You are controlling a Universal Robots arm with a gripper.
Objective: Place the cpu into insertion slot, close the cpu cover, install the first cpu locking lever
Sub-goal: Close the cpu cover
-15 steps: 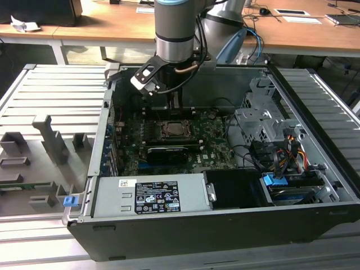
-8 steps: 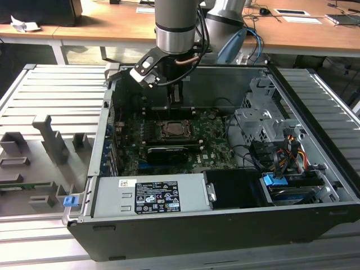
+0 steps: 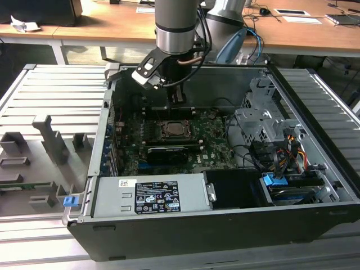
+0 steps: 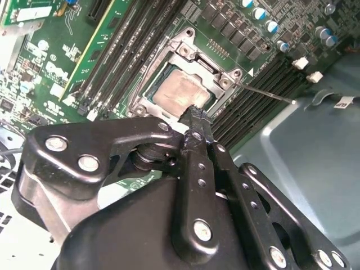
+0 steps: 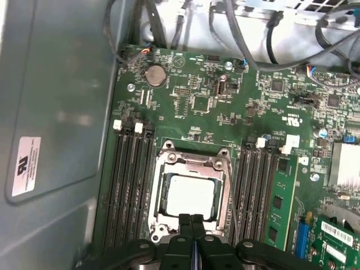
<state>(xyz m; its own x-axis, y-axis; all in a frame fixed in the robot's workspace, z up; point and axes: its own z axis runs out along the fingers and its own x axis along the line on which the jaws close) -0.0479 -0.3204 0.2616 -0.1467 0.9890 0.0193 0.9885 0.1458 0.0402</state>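
My fingers [image 5: 184,225] are pressed together, empty, just over the socket edge. The cpu [image 5: 190,194] sits in the insertion slot [image 5: 159,228] with the cpu cover [image 5: 194,163] down. The locking lever [image 4: 264,93] looks unlatched; that thin rod calls for precise contact.

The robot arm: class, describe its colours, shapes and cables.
The arm is a silver-grey cylinder with black cables beside it. The gripper is black, with linked bars held by silver screws and two narrow fingers.

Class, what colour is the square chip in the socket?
The flat square cpu is silvery-tan; best in the first wrist view.
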